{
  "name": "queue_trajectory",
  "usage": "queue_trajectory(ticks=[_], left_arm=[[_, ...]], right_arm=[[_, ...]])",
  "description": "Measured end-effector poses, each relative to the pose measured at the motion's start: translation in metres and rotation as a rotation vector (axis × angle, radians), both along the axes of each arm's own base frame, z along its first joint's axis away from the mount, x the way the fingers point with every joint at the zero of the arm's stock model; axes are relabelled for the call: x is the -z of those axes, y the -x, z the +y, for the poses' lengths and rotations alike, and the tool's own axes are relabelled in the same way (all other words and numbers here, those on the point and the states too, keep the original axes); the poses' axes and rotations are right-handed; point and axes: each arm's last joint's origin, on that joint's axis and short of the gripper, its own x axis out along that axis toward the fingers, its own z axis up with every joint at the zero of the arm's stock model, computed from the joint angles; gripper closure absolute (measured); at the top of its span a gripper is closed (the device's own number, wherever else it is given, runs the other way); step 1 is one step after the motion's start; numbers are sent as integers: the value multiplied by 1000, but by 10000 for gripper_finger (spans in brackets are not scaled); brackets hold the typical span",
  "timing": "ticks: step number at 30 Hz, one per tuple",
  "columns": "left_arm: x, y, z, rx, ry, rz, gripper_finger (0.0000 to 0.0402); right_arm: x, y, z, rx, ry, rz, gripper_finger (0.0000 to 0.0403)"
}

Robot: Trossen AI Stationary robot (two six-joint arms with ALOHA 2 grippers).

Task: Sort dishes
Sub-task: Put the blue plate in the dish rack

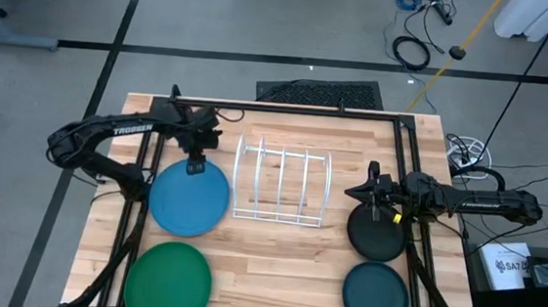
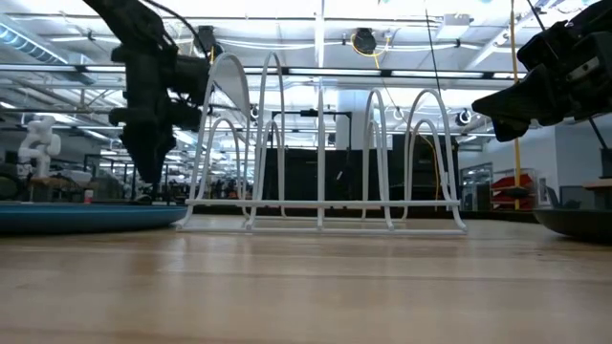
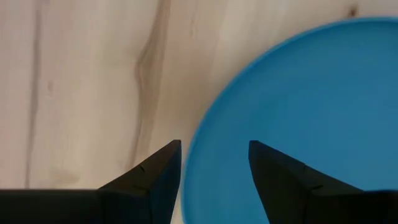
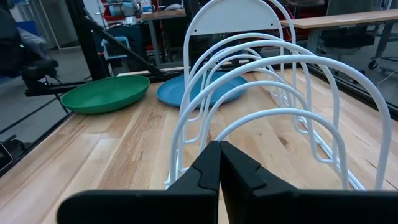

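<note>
The white wire rack (image 1: 281, 185) stands in the middle of the wooden table (image 1: 274, 281), toward the far side. Its slots hold no plate; in the low view one sees through the wire arches (image 2: 320, 143) into the room behind.

All four dishes lie flat on the table. The blue plate (image 1: 189, 198) is just left of the rack, and the green plate (image 1: 168, 281) lies near it, at the near left corner. On the right side, the black plate (image 1: 377, 235) lies beside the rack's right end, and the dark teal plate (image 1: 375, 296) is nearer, close to the table's near edge. The blue and green plates are larger and bright; the black and teal ones are smaller and dark. Each is round with a low raised rim.

The left gripper (image 1: 196, 164) hangs over the far edge of the blue plate, and its fingers (image 3: 152, 177) are spread, one on each side of the plate's rim (image 3: 193, 155).

The right gripper (image 1: 361, 194) is above the far edge of the black plate, pointing toward the rack, with its fingers (image 4: 202, 171) pressed together and holding nothing.
</note>
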Motion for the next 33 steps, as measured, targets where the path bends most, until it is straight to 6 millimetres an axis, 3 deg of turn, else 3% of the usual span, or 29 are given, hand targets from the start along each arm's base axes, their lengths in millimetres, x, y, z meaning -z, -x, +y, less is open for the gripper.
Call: queue_trajectory(ticks=[17,33], left_arm=[[45,3,27,99,159,101,203],[48,-3,31,184,158,0,203]], right_arm=[[0,0,0,0,0,0,403],[0,0,0,0,0,0,403]])
